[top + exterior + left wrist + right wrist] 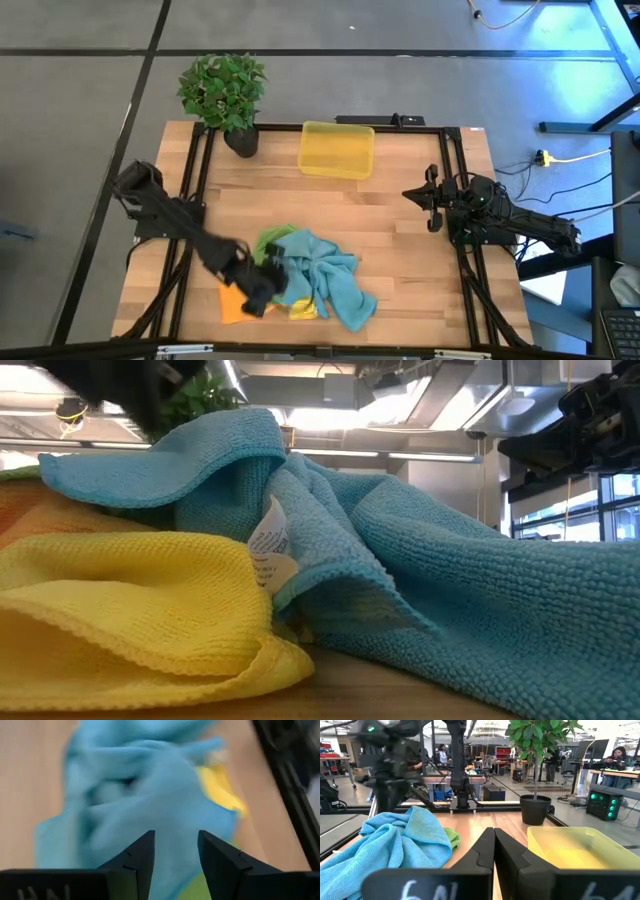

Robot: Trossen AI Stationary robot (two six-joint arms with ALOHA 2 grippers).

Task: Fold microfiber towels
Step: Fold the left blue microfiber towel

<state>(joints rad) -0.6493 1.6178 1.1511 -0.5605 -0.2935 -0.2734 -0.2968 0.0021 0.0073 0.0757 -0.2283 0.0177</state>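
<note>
Soft teal-blue towel (335, 283) is lying crumpled over the yellow towel (303, 310), green towel (272, 241) and orange towel (233, 305) at the table's near edge. I'm hovering the left gripper (176, 852) over it, fingers parted, holding nothing. Light, floppy cloth; I'd pinch a corner, and some stick out. Farther right, the right gripper (433, 197) is waiting shut.

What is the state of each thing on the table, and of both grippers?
Teal-blue towel: crumpled, unfolded, on top of the pile.
Green towel: bunched under the teal-blue one.
Yellow towel: crumpled in the pile.
Orange towel: partly covered.
Yellow bin: upright, empty.
Left gripper: fingers open, above the pile.
Right gripper: fingers shut, holding nothing.
</note>
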